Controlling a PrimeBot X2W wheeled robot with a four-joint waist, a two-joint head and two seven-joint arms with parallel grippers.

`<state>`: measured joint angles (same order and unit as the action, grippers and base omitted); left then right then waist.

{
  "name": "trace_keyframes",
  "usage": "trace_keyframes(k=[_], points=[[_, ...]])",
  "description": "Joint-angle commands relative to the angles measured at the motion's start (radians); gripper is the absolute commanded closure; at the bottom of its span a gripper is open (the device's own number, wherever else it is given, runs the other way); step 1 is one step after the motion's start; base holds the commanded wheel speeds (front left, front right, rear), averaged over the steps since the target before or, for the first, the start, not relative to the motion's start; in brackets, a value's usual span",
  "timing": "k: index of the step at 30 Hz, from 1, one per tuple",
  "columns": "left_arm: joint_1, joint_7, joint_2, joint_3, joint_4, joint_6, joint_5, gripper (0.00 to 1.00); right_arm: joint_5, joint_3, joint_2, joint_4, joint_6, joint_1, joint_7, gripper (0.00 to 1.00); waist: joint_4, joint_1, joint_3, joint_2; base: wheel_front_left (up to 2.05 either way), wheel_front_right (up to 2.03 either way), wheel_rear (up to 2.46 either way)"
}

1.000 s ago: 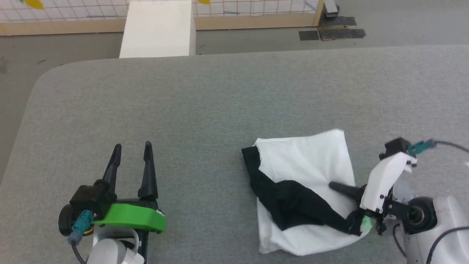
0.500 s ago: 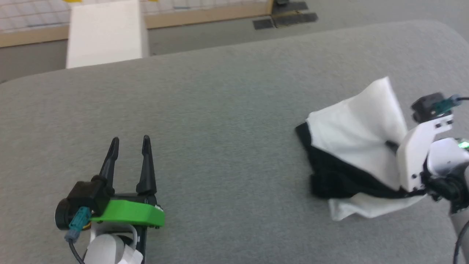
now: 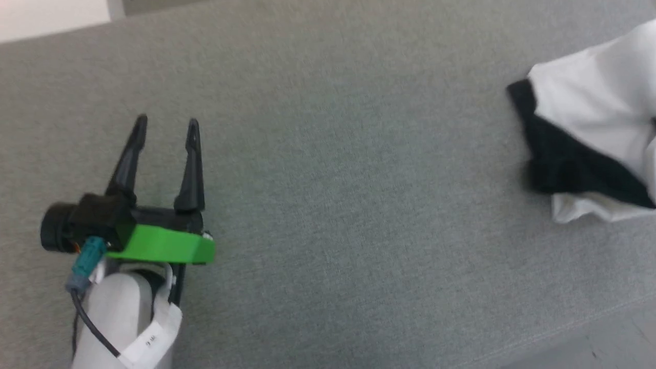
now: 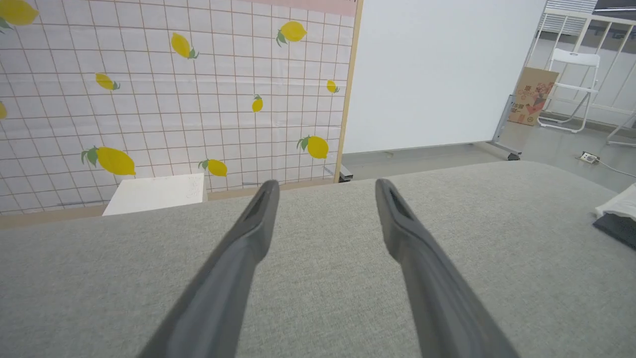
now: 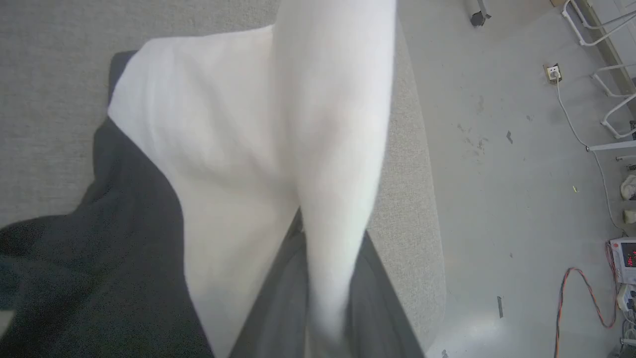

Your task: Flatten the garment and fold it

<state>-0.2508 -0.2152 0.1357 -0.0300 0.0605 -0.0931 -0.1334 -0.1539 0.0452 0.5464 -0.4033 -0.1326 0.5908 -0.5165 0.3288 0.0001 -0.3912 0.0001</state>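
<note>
The garment (image 3: 589, 107), a white T-shirt with black sleeves, lies bunched at the right edge of the head view, partly cut off by the frame. In the right wrist view a white fold of the garment (image 5: 318, 124) rises between the fingers of my right gripper (image 5: 330, 243), which is shut on it; black sleeve cloth (image 5: 99, 238) hangs to the left. My left gripper (image 3: 165, 125) hovers open over bare table far to the garment's left, nothing between its fingers (image 4: 248, 258). A corner of the garment (image 4: 618, 214) shows at the right of the left wrist view.
The grey felt table (image 3: 333, 179) ends close beside the garment at a rounded edge (image 5: 427, 248), with floor and cables (image 5: 581, 298) beyond. A white box (image 4: 156, 194) stands behind the table's far edge, before a lemon-patterned wall. A folding chair (image 4: 576, 89) stands far right.
My right gripper has lifted a white fold and dragged the garment toward the table's right end. The head camera has turned, shifting the whole picture. The left gripper stays open.
</note>
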Motion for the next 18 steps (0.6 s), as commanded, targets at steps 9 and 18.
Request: trace_keyframes(k=[9,18], points=[[-0.061,0.070,0.062,-0.012,0.086,-0.011,0.029,0.00,0.261,-0.222,-0.039,-0.140,0.002,0.156,0.162,1.00,0.033,-0.0001,-0.182,-0.0001,0.00,0.00,0.00],[-0.052,0.089,0.079,-0.010,0.111,-0.006,0.025,0.00,0.391,-0.349,-0.080,-0.259,0.002,0.233,0.297,0.00,0.012,-0.0001,-0.194,-0.0001,0.00,0.00,0.00]])
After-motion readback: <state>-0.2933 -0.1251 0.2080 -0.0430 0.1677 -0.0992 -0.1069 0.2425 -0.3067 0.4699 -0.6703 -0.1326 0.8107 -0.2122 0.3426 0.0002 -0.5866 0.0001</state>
